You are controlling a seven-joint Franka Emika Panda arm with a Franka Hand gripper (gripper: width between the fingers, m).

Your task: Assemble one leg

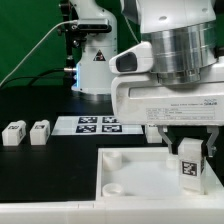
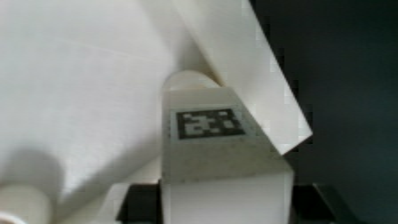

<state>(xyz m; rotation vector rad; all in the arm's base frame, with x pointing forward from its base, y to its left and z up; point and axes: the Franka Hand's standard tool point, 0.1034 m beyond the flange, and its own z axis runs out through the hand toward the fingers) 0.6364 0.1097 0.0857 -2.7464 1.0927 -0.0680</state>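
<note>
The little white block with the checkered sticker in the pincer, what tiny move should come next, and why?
Probably lower it slowly, kept upright, toward the large flat white square panel. The pincer is shut on the small white plastic tagged leg, which is upright over the panel near its edge. What lies right beneath it is hidden, so go gently.

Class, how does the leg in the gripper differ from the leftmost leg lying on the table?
The held leg stands upright; the loose leg lies down. The held leg is clamped by the gripper over the white panel; the loose leg sits free on the table. Both are small white blocks.
</note>
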